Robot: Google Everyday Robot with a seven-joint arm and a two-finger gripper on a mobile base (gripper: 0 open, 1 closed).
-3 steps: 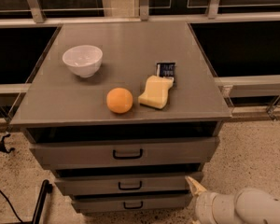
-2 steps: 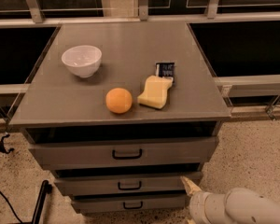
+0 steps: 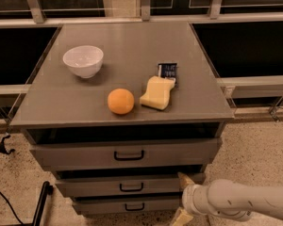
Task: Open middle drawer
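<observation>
The middle drawer (image 3: 89, 187) is the second of three grey drawers in the cabinet, with a small black bar handle (image 3: 131, 187) at its centre. It looks shut or nearly shut. My gripper (image 3: 182, 199) comes in from the lower right on a white arm and is open. Its upper tan fingertip (image 3: 184, 180) lies over the right end of the middle drawer's front, well right of the handle. The lower fingertip (image 3: 180, 217) hangs below the lowest drawer (image 3: 104, 206). Nothing is held.
The top drawer (image 3: 75, 155) stands slightly out under the cabinet top (image 3: 132, 46). On the top sit a white bowl (image 3: 83, 60), an orange (image 3: 120, 101), a yellow sponge (image 3: 156, 92) and a small dark packet (image 3: 167, 70). A black stand (image 3: 40, 204) is at the lower left.
My arm has moved left and down, bringing the gripper closer to the right end of the middle drawer's front. Nothing else has moved.
</observation>
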